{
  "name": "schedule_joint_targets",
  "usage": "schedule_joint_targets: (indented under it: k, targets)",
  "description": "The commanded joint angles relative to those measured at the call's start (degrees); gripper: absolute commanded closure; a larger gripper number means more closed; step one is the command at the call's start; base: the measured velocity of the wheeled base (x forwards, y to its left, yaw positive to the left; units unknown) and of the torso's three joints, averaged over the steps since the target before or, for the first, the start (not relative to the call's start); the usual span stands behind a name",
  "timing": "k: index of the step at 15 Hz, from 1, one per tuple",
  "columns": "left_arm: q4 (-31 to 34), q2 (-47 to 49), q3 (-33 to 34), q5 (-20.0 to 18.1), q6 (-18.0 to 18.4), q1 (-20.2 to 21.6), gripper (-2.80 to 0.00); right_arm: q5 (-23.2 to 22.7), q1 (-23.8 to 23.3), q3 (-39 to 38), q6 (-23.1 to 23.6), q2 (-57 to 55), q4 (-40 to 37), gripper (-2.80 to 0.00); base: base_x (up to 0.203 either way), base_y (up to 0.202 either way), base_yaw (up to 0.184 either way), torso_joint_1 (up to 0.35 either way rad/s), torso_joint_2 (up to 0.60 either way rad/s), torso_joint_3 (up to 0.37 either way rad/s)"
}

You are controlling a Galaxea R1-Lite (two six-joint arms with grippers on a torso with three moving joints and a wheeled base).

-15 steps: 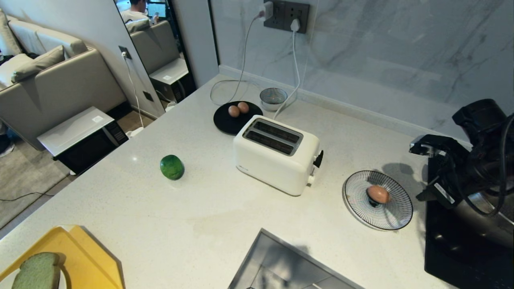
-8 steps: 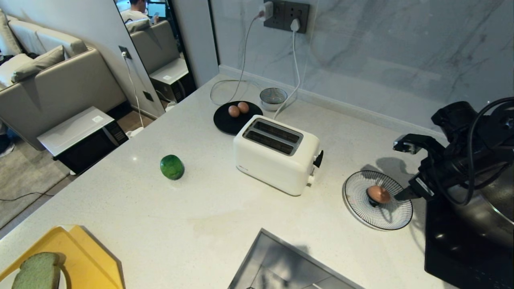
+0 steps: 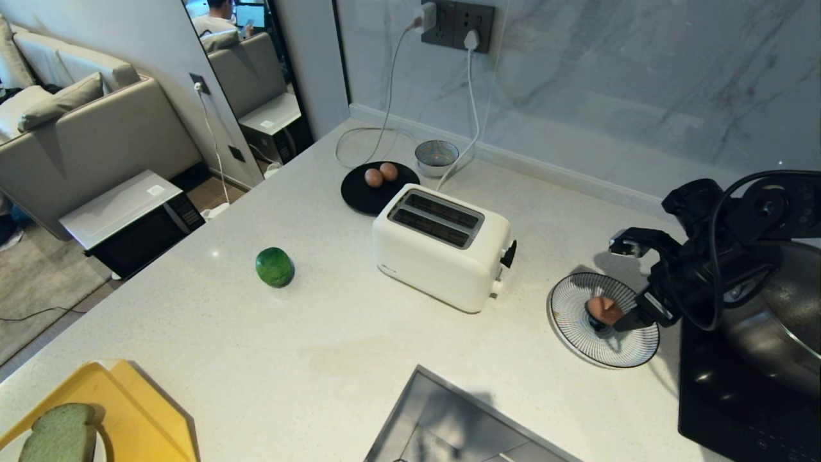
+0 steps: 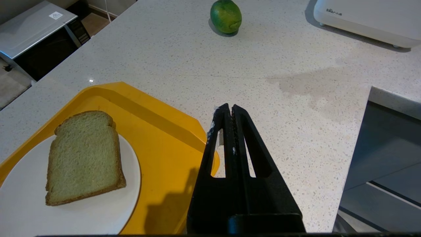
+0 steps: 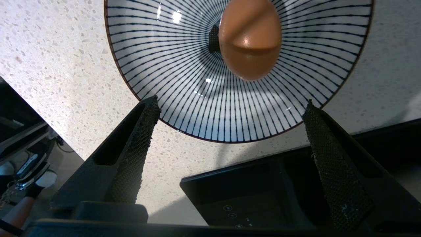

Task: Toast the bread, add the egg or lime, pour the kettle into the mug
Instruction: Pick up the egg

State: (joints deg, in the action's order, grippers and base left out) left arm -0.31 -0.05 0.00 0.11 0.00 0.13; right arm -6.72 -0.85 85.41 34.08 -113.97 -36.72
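The right gripper (image 5: 230, 102) gapes wide, empty, over the striped plate (image 5: 158, 59). The egg (image 5: 250, 39) lies there. The left gripper (image 4: 228, 110) is closed, empty.

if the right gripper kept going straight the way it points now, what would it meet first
Probably the egg in the striped bowl. The right gripper is open and aimed at it, though the bowl's near rim might come first; depth is unclear.
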Motion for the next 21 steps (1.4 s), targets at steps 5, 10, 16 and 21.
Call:
schedule_joint_targets:
  k: [5, 10, 16, 21]
  targets:
    - [0.0, 0.0, 0.1, 0.1, 0.0, 0.0, 0.00, -0.1, 0.1, 3.2, 1.1, -5.0, -0.2, -2.80, 0.000, 0.000, 0.000, 0.000, 0.00, 0.000]
    - [0.0, 0.0, 0.1, 0.0, 0.0, 0.0, 0.00, -0.1, 0.4, 6.3, 2.0, -7.9, -0.2, -2.80, 0.000, 0.000, 0.000, 0.000, 0.00, 0.000]
    - [0.0, 0.0, 0.1, 0.1, 0.0, 0.0, 0.00, 0.1, 0.6, 8.4, 2.9, -10.6, -0.2, -2.80, 0.000, 0.000, 0.000, 0.000, 0.00, 0.000]
    - [0.0, 0.0, 0.1, 0.0, 0.0, 0.0, 0.00, 0.4, 0.9, 10.8, 2.9, -12.2, -0.2, -2.80, 0.000, 0.000, 0.000, 0.000, 0.00, 0.000]
